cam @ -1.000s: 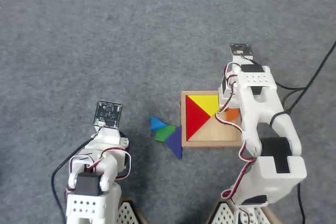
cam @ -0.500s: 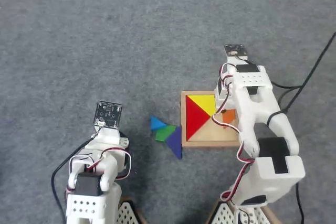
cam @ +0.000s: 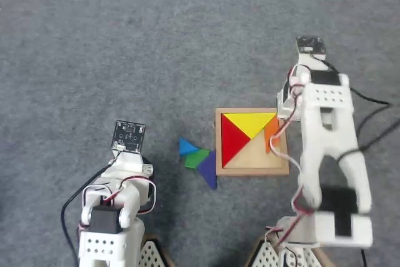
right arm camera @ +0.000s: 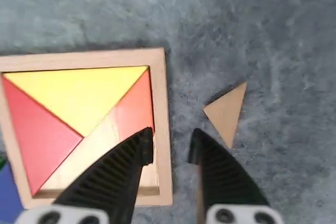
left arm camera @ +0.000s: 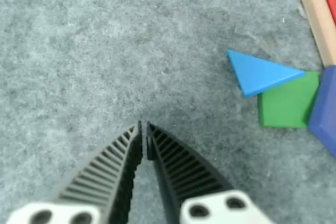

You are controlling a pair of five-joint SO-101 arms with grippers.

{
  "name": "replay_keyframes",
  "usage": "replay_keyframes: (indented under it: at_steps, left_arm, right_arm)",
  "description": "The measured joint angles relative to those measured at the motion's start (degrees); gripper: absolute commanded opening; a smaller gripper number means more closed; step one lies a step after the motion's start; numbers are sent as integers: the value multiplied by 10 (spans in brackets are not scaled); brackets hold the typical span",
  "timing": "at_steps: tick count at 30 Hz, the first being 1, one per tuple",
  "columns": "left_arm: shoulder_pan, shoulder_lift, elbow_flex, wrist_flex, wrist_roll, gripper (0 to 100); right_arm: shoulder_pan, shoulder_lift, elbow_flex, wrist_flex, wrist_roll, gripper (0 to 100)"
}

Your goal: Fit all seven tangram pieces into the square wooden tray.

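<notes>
The square wooden tray [cam: 252, 170] [right arm camera: 164, 103] holds a yellow triangle [cam: 250, 121] [right arm camera: 79, 90], a red triangle [cam: 232, 142] [right arm camera: 37, 132] and an orange piece [cam: 271, 132] [right arm camera: 134, 109]. My right gripper [right arm camera: 169, 139] hovers open over the tray's edge with nothing between its fingers. Beside the tray, a plain wood-coloured triangle [right arm camera: 227, 113] lies on the carpet. On the tray's other side lie a blue triangle [cam: 187, 147] [left arm camera: 260, 72], a green square [cam: 198, 158] [left arm camera: 287, 102] and a dark blue triangle [cam: 209, 168] [left arm camera: 324, 109]. My left gripper [left arm camera: 143, 127] is shut and empty, short of the blue triangle.
Grey carpet [cam: 125, 48] covers the whole table. The left arm [cam: 119, 198] stands at the near left. The right arm [cam: 322, 110] stretches over the carpet just right of the tray. A tray corner [left arm camera: 315, 9] shows beyond the loose pieces.
The right arm has swung right and back off the tray, uncovering the orange piece inside it. The left arm has not moved.
</notes>
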Motion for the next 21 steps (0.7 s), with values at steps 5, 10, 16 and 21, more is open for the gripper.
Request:
replay_keyframes:
  at_steps: [5,10,16,21]
  left_arm:
    - [0,0,0,0,0,15]
    - [0,0,0,0,0,15]
    - [0,0,0,0,0,15]
    - [0,0,0,0,0,15]
  right_arm:
    - [2,-124,98,-28,2,67]
    - [1,-220,178,-38,38,58]
    - [6,-274,262,-38,89,58]
    - [24,-282,322,-60,96,58]
